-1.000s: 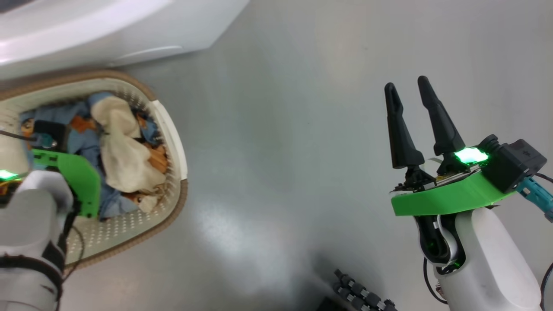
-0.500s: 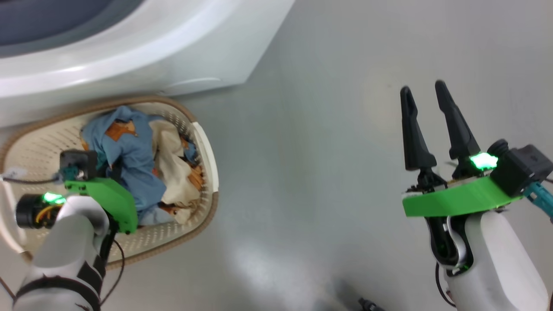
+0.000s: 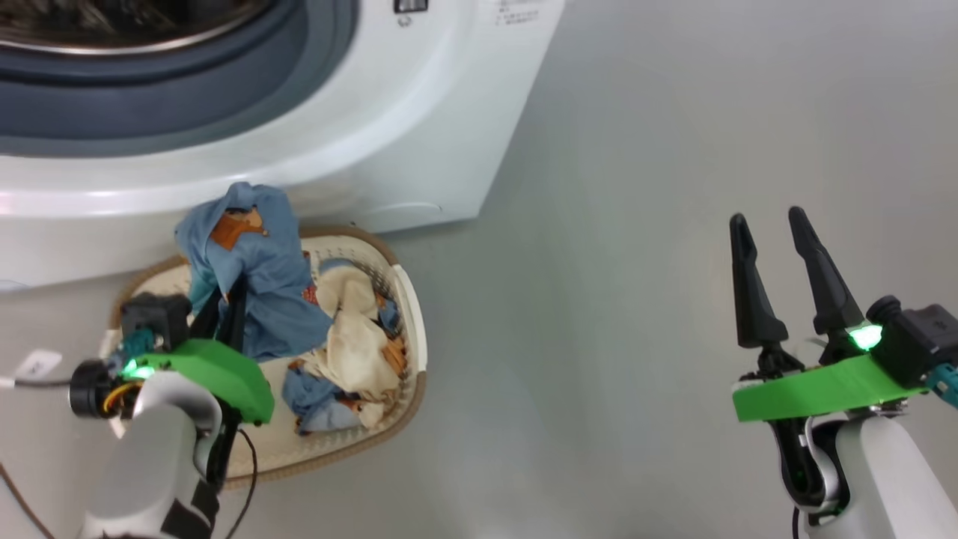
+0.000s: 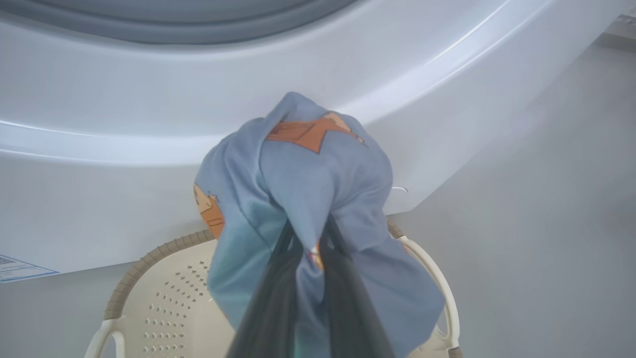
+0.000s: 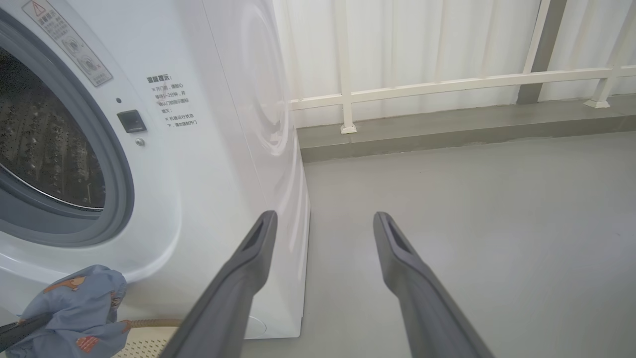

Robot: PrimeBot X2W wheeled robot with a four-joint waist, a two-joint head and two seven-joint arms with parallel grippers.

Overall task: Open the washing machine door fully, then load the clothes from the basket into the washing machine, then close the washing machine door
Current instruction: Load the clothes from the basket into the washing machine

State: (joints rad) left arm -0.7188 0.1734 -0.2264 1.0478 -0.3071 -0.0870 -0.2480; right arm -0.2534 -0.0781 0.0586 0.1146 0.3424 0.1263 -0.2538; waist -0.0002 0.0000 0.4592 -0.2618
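Above the basket [image 3: 412,299], the left hand [image 3: 230,303] is clamping a blue garment [image 3: 278,296] mid-loading; next, a lift into the washing machine [image 3: 419,112].

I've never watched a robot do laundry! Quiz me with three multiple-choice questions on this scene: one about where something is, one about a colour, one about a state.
1. Where does the basket stand?
A) on a shelf
B) on the floor in front of the washing machine
C) inside the drum

2. What colour is the garment gripped by the left end effector?
A) light blue with orange marks
B) red
C) black

3. How is the right end effector?
A) shut on a towel
B) holding the basket
C) open and empty

Answers: 1 B, it sits at the machine's base; 2 A, blue cloth with orange patches is pinched there; 3 C, a clear gap with nothing in it.
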